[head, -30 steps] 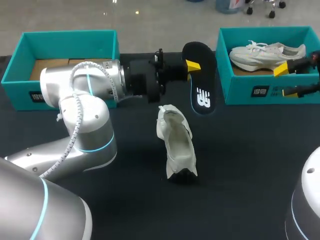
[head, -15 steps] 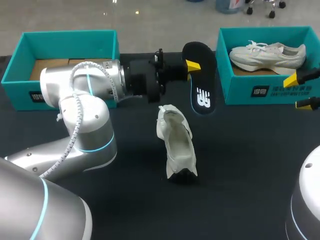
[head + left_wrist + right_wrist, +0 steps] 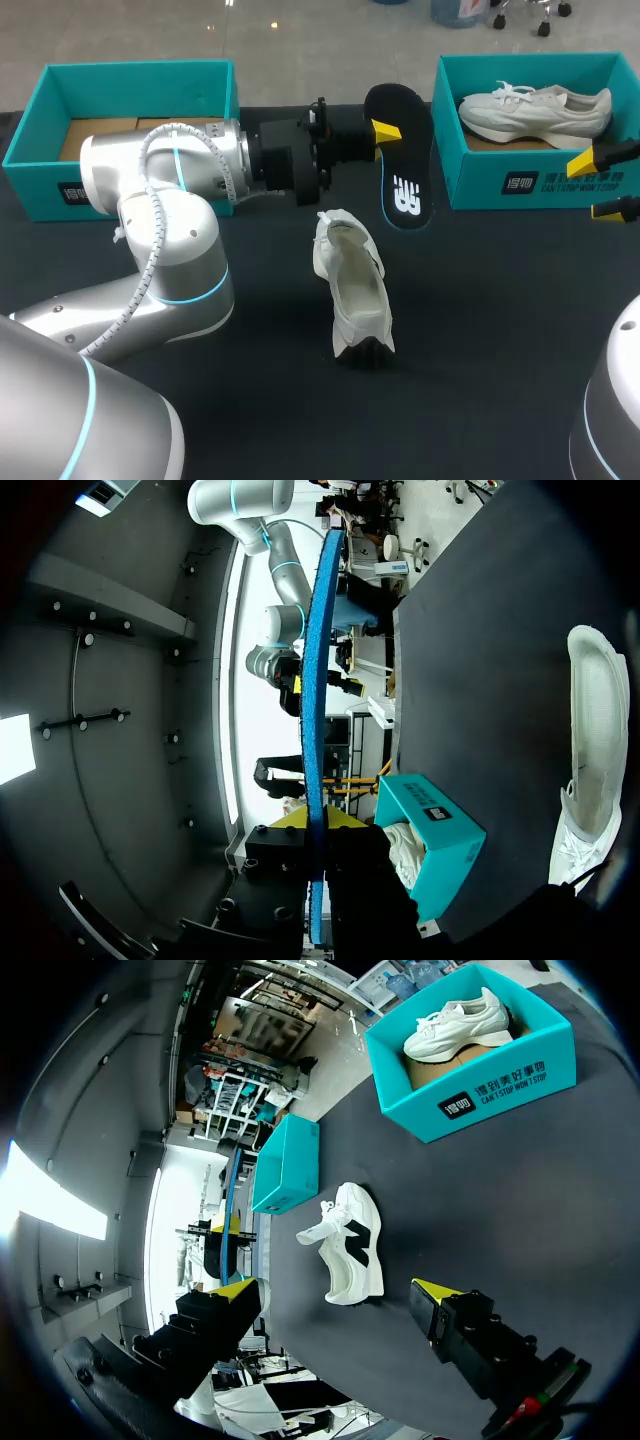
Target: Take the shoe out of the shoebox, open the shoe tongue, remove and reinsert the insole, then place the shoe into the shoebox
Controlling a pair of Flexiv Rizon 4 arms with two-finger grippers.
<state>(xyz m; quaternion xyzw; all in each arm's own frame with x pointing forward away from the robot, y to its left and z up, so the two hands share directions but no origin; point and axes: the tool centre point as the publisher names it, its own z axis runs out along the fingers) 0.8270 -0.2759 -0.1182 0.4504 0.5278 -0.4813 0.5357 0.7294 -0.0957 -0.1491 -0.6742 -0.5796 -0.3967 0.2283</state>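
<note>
At table centre, the white lace-up shoe [image 3: 355, 290] lies on the black tabletop [image 3: 480, 330], outside both boxes and roughly midway between them, its opening turned up toward the head camera.

Left claw [image 3: 385, 130]: clamped on the black foam insole with blue edge [image 3: 402, 150]. The insole is held clear of the table, above and beyond the shoe. In the left wrist view it runs edge-on between my yellow tips.

Right claw [image 3: 605, 185]: fingers spread apart, nothing between them. It hangs at the table's right side, just in front of the right-hand teal cardboard shoebox [image 3: 520, 185].

That box contains a second white trainer [image 3: 535, 105]. The left-hand teal shoebox [image 3: 60, 190] shows a brown cardboard floor; my left arm hides part of it.
</note>
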